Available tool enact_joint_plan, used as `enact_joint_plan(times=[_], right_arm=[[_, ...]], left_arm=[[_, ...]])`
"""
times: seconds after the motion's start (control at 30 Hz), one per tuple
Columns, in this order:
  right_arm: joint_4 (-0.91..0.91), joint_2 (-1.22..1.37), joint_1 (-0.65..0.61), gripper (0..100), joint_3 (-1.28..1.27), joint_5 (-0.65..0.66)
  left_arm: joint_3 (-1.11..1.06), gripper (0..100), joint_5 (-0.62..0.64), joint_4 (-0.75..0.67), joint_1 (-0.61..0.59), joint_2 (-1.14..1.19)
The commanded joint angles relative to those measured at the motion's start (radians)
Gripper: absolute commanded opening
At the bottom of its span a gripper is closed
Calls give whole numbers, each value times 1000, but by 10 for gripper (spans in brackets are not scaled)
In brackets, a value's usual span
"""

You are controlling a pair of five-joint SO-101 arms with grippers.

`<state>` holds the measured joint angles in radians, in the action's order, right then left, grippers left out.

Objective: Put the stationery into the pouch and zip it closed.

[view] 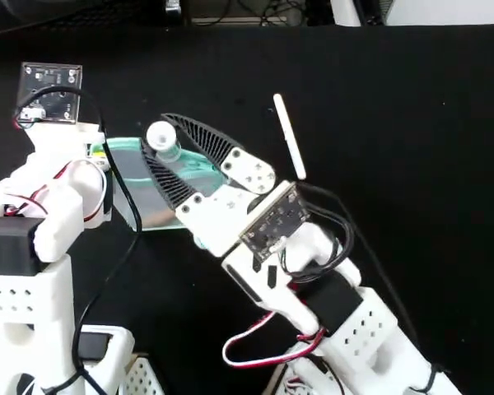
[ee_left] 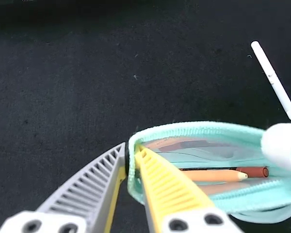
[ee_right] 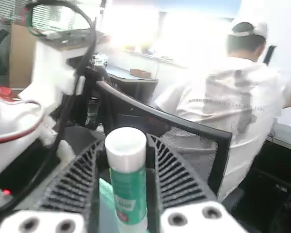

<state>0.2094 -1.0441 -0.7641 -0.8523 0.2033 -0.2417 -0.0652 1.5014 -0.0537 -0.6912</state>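
Note:
A mint zip pouch (view: 130, 177) lies open on the black table. My left gripper (ee_left: 131, 154) is shut on the pouch (ee_left: 199, 131) rim at one end, with the yellow finger inside and the grey one outside. An orange pencil (ee_left: 216, 175) and a red pen (ee_left: 252, 171) lie inside. My right gripper (view: 155, 135) is shut on a green glue stick (ee_right: 129, 190) with a white cap (view: 160, 136), held upright over the pouch opening. A white pen (view: 288, 136) lies on the table beyond the pouch, also in the left wrist view as the white pen (ee_left: 274, 80).
The left arm's white body (view: 41, 222) stands at the near left of the table. The right arm (view: 313, 280) crosses from the near right. Black table surface (view: 412, 123) stretches to the right and behind.

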Motion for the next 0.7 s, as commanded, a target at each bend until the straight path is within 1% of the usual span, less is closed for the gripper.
enact_joint_plan(times=[0.0, 0.2, 0.33, 0.47, 0.57, 0.67], right_arm=[[-2, 1, -35, 13, -33, -9], [0, -5, -86, 13, -12, -8], [0, 41, -83, 13, -62, -3], [9, 54, -44, 15, -81, -3], [129, 62, -14, 36, -19, -6], [338, 62, -9, 147, 97, -9]], left_arm=[[-93, 30, 0, 8, -10, 15], [-93, 30, 0, 8, -13, 15], [-93, 30, 0, 8, -15, 15], [-94, 30, 0, 8, -15, 15], [-94, 30, 0, 8, -15, 15], [-94, 30, 0, 8, -15, 15]])
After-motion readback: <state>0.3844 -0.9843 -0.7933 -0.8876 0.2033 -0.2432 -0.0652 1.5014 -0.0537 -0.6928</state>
